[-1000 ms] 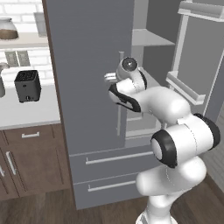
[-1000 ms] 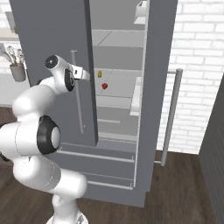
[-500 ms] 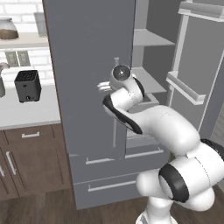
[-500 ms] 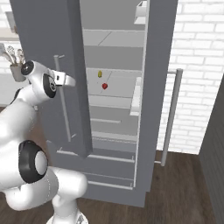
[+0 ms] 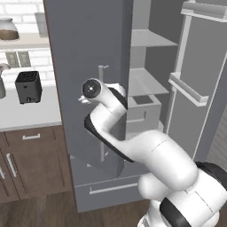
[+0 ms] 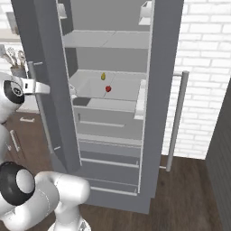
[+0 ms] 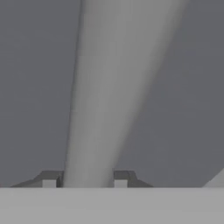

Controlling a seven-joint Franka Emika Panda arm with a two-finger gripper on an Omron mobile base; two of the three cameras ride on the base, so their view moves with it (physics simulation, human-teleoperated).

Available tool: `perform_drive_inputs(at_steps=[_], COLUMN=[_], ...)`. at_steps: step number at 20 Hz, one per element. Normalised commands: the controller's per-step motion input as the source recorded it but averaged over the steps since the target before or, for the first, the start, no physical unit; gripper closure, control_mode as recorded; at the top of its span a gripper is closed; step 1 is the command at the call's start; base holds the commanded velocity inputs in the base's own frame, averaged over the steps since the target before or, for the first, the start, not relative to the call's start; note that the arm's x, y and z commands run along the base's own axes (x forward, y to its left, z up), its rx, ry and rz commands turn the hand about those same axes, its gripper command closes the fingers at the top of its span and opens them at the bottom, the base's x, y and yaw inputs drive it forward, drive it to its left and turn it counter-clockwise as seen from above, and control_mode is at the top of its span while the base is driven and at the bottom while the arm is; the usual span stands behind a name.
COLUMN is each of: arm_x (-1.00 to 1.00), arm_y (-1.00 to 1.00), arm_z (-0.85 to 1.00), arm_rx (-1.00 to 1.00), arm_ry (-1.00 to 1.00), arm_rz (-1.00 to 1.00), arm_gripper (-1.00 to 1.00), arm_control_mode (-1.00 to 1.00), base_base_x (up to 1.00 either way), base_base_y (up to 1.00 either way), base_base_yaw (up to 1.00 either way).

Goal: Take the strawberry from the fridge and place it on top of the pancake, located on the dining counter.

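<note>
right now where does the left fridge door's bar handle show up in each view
Left base view: the bar handle stands upright near the picture's middle, on the open left door, partly behind the arm.
Right base view: it runs down the left side, with the pincer at it.
Hand view: it is the pale bar rising between the two fingertips.
Shared landmark: the fridge, its left door swung open.

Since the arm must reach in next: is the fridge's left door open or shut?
Open. In the right base view the fridge's left door stands swung outward, baring the shelves, where the strawberry sits.
</note>
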Motion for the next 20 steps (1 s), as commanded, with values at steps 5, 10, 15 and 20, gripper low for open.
perform_drive_inputs(at_steps=[5, 10, 15, 20], arm_x=[-0.65, -0.55, -0.34, -0.25], arm_y=[0.32, 0.21, 0.17, 0.00], arm_z=[-0.06, 0.00, -0.08, -0.24], arm_rx=[-0.04, 0.00, 0.00, 0.00], arm_ry=[0.01, 0.00, -0.24, -0.34], arm_rz=[-0.37, -0.33, -0.10, 0.00], arm_gripper=[1.00, -1.00, -1.00, -1.00], arm_control_mode=[-1.00, -1.00, -1.00, -1.00], base_base_x=[0.00, 0.00, 0.00, 0.00], base_base_y=[0.00, 0.00, 0.00, 0.00], base_base_yaw=[0.00, 0.00, 0.00, 0.00])
